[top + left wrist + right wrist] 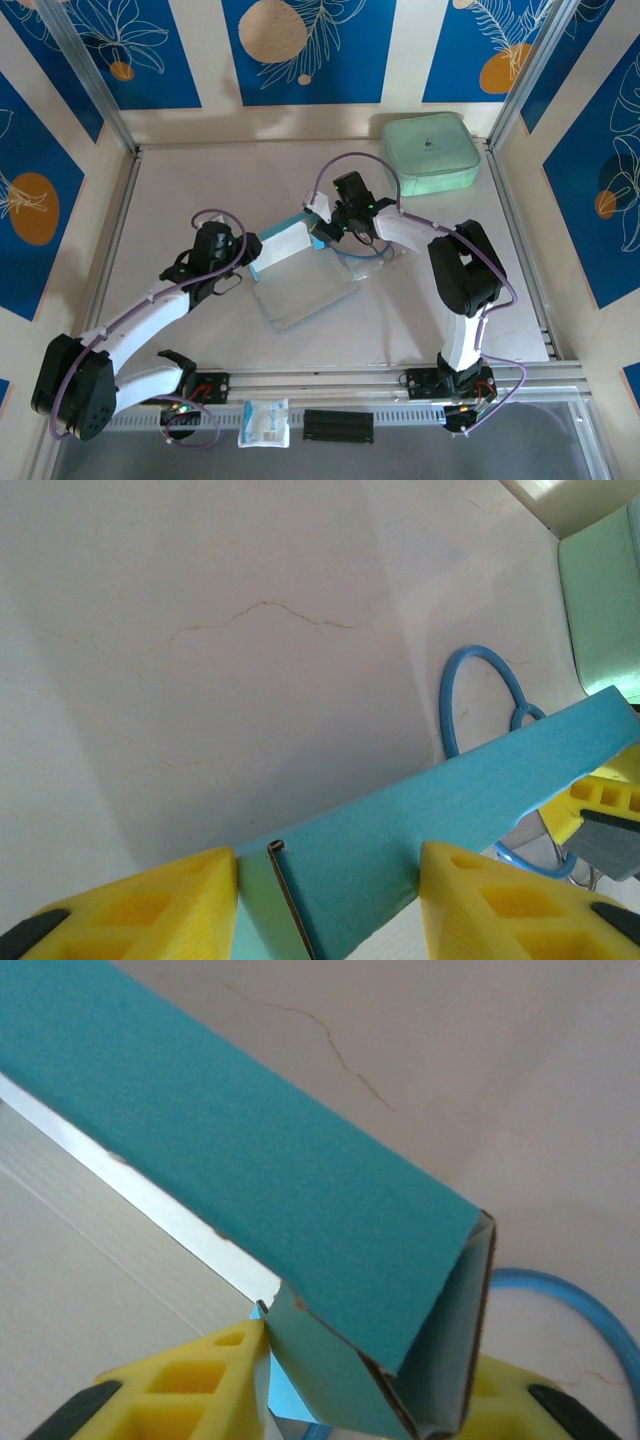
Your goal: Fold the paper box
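The paper box (288,241) is held up over the middle of the table between both arms, its blue side (400,820) toward the left wrist camera and a pale white face showing from above. My left gripper (262,250) is shut across the box's width, with the yellow fingertips (190,890) pressing both long edges around a flap seam. My right gripper (325,228) is shut on the box's other end (330,1260). One of its fingertips (225,1355) touches a partly folded end flap, and the other is mostly hidden behind the card.
A clear plastic sheet (305,295) lies on the table to the right of the box. At the back right stands a mint-green rounded case (430,152). A small white-and-blue packet (263,421) and a black strip (338,426) lie by the front rail. A blue cable loop (470,695) lies nearby.
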You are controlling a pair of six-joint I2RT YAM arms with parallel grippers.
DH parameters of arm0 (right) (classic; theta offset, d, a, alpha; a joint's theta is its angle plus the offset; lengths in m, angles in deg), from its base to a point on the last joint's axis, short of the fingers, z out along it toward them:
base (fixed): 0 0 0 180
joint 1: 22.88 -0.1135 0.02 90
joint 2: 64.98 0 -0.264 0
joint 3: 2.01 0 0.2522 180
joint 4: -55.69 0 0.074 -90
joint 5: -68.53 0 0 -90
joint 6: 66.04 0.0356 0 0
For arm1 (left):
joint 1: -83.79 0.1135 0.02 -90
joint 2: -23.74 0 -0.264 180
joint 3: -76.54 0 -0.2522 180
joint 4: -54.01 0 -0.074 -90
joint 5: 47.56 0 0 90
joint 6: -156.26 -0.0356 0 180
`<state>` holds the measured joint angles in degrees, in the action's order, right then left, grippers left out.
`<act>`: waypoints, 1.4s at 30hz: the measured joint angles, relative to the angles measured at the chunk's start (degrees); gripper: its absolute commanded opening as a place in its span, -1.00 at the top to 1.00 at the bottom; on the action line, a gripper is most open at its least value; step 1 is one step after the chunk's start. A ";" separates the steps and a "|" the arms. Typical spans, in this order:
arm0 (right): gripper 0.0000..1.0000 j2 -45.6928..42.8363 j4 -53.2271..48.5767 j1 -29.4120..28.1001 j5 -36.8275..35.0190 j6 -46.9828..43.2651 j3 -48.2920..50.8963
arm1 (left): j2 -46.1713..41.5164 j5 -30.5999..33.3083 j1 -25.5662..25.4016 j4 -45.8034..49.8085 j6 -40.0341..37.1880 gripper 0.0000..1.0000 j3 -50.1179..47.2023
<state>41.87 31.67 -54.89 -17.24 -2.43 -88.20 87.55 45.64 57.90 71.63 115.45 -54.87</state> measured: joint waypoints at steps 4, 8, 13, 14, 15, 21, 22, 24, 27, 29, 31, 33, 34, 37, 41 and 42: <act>0.54 0.15 0.68 -0.31 -1.88 1.97 0.00 | 0.00 0.00 0.00 -0.04 0.00 0.02 -0.04; 0.62 0.33 2.05 -1.86 -6.95 4.13 0.00 | 0.00 0.00 0.00 0.00 0.00 0.02 -0.04; 0.62 0.87 3.80 -5.27 -16.39 5.92 -0.13 | 0.00 0.00 0.00 0.42 0.00 0.02 -0.07; 0.62 1.09 4.15 -6.16 -18.95 6.10 -0.28 | 0.00 0.00 0.00 0.57 0.00 0.02 -0.07; 0.62 1.40 4.42 -7.08 -21.53 6.12 -0.50 | 0.00 0.00 0.00 0.81 -0.02 0.02 -0.07; 0.55 3.63 1.25 -9.88 -29.90 9.40 -4.13 | -0.15 0.00 0.00 1.51 -0.02 0.02 -0.26; 0.56 3.91 0.17 -9.94 -30.05 10.40 -4.85 | -0.33 -0.02 0.00 1.49 0.00 0.02 -0.35; 0.56 4.07 -1.14 -9.94 -29.97 12.74 -5.51 | -0.76 -0.22 -0.02 1.38 0.00 0.02 -0.59; 0.56 4.07 -1.53 -9.86 -29.53 15.23 -5.53 | -0.90 -0.39 -0.04 1.29 0.00 0.02 -0.66; 0.55 4.13 -2.34 -9.53 -28.74 16.68 -5.99 | -1.01 -0.48 -0.04 1.29 -0.02 0.02 -0.66; 0.52 4.42 -3.23 -9.05 -27.45 18.14 -6.54 | -1.11 -0.66 -0.04 1.31 0.00 0.02 -0.66; 0.55 4.85 -4.42 -8.52 -25.53 19.47 -6.54 | -1.14 -0.81 -0.04 1.29 -0.02 0.02 -0.66; 0.57 5.03 -4.70 -8.39 -25.00 19.85 -6.38 | -1.18 -0.83 -0.04 1.31 -0.02 0.02 -0.68; 0.62 5.07 -4.68 -8.17 -24.35 20.98 -5.77 | -1.40 -1.07 -0.07 1.29 0.00 0.02 -0.72; 0.79 4.96 -4.07 -8.11 -24.33 22.23 -5.44 | -1.51 -1.25 -0.04 1.31 0.00 0.02 -0.90; 0.90 4.96 -3.96 -8.09 -24.35 22.58 -5.44 | -1.51 -1.25 -0.04 1.31 0.00 0.02 -0.94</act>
<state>46.83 27.71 -62.98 -41.59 20.15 -93.64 86.04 44.40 57.85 72.94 115.45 -55.81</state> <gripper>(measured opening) 0.121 0.492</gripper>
